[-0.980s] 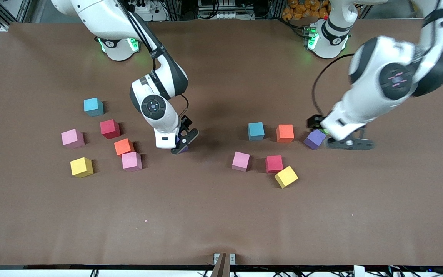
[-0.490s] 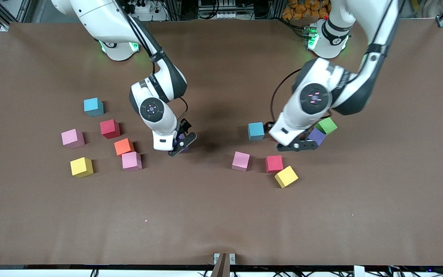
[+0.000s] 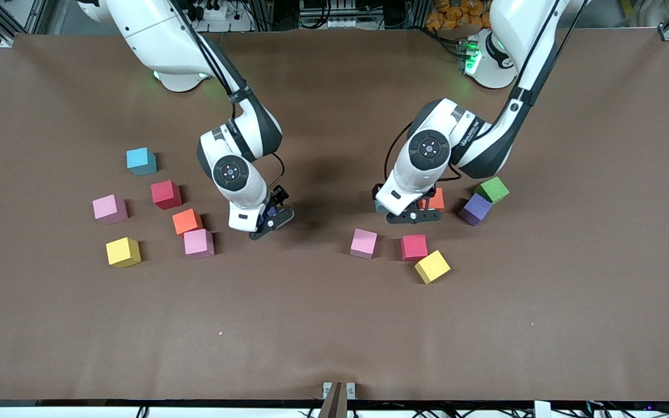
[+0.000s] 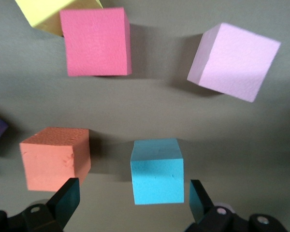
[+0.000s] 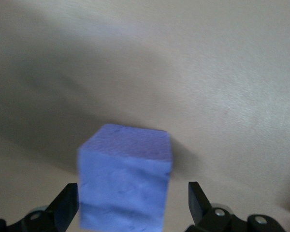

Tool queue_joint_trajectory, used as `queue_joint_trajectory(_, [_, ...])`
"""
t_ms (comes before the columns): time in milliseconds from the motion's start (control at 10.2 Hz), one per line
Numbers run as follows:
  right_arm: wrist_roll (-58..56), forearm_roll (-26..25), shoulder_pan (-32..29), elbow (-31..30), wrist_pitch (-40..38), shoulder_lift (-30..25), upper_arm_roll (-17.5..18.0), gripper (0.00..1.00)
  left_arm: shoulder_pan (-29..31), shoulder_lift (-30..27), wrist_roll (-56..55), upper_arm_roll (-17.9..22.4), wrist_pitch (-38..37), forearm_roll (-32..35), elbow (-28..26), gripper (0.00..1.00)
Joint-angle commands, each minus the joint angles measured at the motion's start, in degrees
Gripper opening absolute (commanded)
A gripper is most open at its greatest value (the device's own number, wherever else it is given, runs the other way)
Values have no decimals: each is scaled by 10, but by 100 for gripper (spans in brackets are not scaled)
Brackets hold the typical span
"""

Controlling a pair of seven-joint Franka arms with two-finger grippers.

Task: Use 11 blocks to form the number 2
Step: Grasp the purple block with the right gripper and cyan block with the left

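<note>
The blocks lie loose in two scattered groups; the number 2 is out of view. My right gripper (image 3: 270,222) is low at the table's middle, open, with a purple block (image 5: 125,179) between its fingers, untouched; the hand hides most of that block in the front view. My left gripper (image 3: 414,216) is open well above a sky blue block (image 4: 157,171), next to an orange block (image 3: 434,200). A pink block (image 3: 364,242), a red block (image 3: 414,247) and a yellow block (image 3: 432,266) lie nearer the front camera.
A green cube (image 3: 492,189) and another purple block (image 3: 475,209) sit toward the left arm's end. Toward the right arm's end lie sky blue (image 3: 140,161), red (image 3: 166,194), pink (image 3: 109,208), orange (image 3: 187,221), pink (image 3: 198,242) and yellow (image 3: 123,252) blocks.
The left arm has swung from beside the purple and green cubes toward the table's middle, now over the sky blue block. The right gripper has shifted slightly over its purple block.
</note>
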Motion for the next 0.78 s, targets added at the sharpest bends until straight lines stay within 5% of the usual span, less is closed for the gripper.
queue_joint_trajectory(0, [17, 12, -15, 6, 15, 18, 5, 100, -16, 17, -23, 3, 39, 16, -12, 100])
queue_joint_trajectory(686, [38, 11, -22, 41, 17, 37, 5, 100, -30, 68, -65, 4, 85, 17, -11, 100])
